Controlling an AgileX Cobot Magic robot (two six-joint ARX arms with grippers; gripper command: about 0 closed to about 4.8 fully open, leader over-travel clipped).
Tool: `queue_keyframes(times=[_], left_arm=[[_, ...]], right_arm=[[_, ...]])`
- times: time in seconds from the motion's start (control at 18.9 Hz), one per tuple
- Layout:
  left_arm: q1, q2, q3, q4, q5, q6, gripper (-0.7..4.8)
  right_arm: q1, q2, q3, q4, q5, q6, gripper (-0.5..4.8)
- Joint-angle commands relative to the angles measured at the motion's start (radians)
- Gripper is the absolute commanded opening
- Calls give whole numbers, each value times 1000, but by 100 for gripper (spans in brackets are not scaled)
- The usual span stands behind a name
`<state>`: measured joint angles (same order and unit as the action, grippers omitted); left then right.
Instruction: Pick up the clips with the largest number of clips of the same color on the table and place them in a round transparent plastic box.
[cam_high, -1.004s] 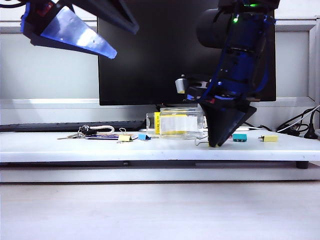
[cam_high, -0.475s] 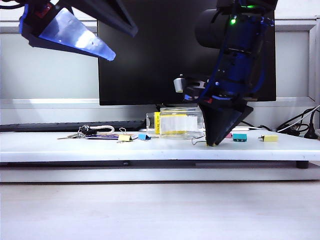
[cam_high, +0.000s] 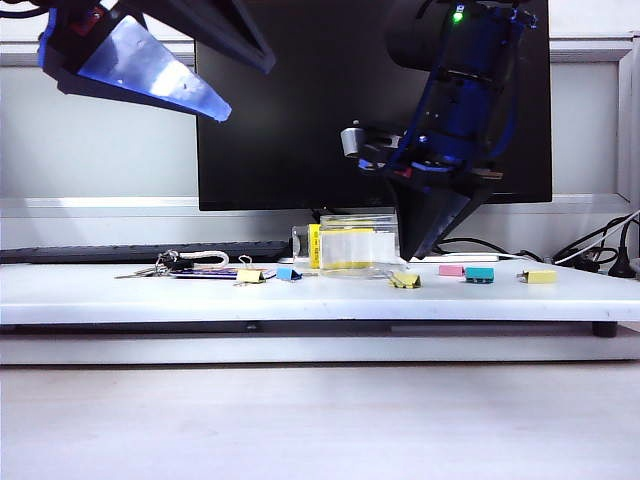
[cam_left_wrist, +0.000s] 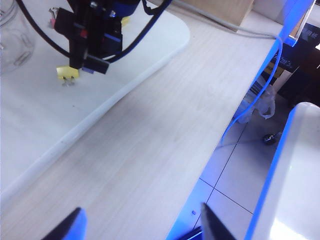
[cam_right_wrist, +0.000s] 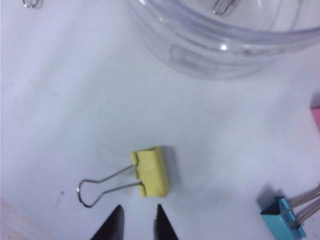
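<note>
Three pale-yellow clips lie on the white table (cam_high: 120, 295): one at the left (cam_high: 250, 275), one in the middle (cam_high: 405, 281) and one at the right (cam_high: 541, 276). The round transparent plastic box (cam_high: 355, 245) stands behind the middle clip. My right gripper (cam_high: 412, 255) hangs just above that clip (cam_right_wrist: 152, 171), a little open, with nothing between its fingertips (cam_right_wrist: 117, 220). My left gripper (cam_high: 245, 85) is high at the upper left, open and empty. The left wrist view shows its jaws wide (cam_left_wrist: 142, 227) mostly over the pale wooden desk, with the middle clip (cam_left_wrist: 66, 73) far off under the right arm.
Blue clips (cam_high: 288, 273) (cam_high: 479, 274) and a pink clip (cam_high: 451, 270) also lie on the table. A bunch of keys (cam_high: 180, 264) is at the left, a keyboard (cam_high: 120, 252) and a monitor (cam_high: 300, 120) behind, cables (cam_high: 600, 250) at the right.
My right gripper has risen from the table, where its tips were down at the middle yellow clip. That clip stays lying on the table, free of the jaws. The left arm has not moved.
</note>
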<state>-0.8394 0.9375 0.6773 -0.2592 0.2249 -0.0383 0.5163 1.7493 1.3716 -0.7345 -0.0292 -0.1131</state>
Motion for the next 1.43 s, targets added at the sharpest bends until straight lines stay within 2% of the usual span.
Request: queue_keyframes(times=[0.05, 0.21, 0.37, 0.53, 0.69, 0.79, 0.9, 0.95, 1.16, 1.43], left_arm=[[-2, -3, 4, 5, 8, 0, 306], [-2, -2, 4, 3, 9, -3, 305], [-2, -2, 4, -18, 26, -3, 305], [-2, -2, 4, -26, 26, -3, 305], [-2, -2, 4, -25, 26, -3, 305], [-2, -2, 4, -24, 26, -2, 305], [-2, -2, 4, -24, 26, -2, 305], [-2, -2, 4, -24, 26, -2, 305], [-2, -3, 4, -26, 26, -3, 305], [-6, -3, 4, -33, 26, -3, 306]], right_arm=[[1, -3, 4, 23, -3, 1, 123], [1, -3, 4, 52, -3, 1, 124], [1, -3, 4, 5, -44, 1, 151], [9, -3, 4, -28, -60, 0, 212], [58, -4, 4, -24, -48, -4, 212], [101, -4, 4, -14, 41, -29, 212], [159, -4, 4, 5, 194, -78, 211], [180, -3, 4, 17, 235, -83, 211], [199, 12, 3, 42, 328, -83, 207], [200, 48, 2, 48, 327, -82, 194]])
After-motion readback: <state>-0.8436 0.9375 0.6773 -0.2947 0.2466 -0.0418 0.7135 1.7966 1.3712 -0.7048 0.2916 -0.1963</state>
